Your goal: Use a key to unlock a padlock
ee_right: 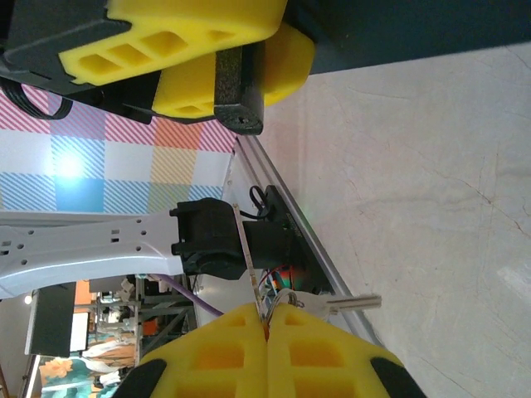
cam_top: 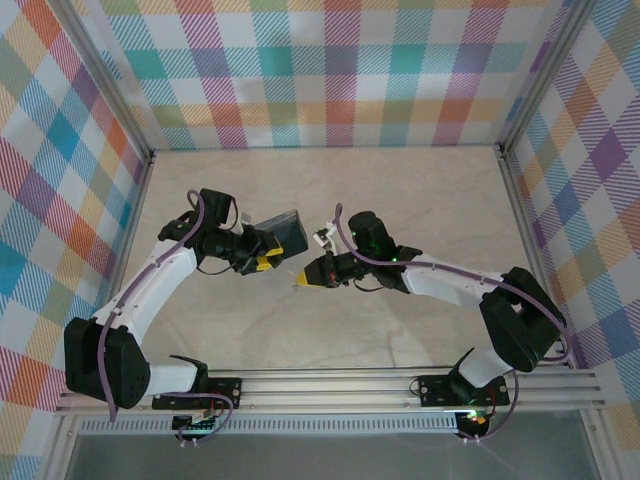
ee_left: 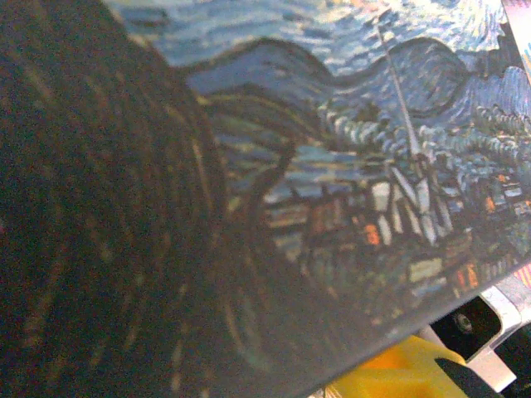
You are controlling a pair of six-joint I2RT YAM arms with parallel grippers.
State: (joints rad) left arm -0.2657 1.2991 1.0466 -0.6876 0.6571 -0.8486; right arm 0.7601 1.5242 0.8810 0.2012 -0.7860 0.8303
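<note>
Padlock (cam_top: 284,230) clamped in L gripper (cam_top: 268,247), key (ee_right: 353,303) pinched in R gripper (ee_right: 267,322), the two near but apart
Risk, as I judge it: keyway's hidden from you, so if you drive in w/ the blade off-axis the key will likely pivot in that pinch at its head, or shove the padlock round in the L grip; padlock's a small black block between the L gripper's yellow fingers, held over mid table (cam_top: 400,200), just left of the key; key's a thin pale metal blade poking sideways out of the R gripper
</note>
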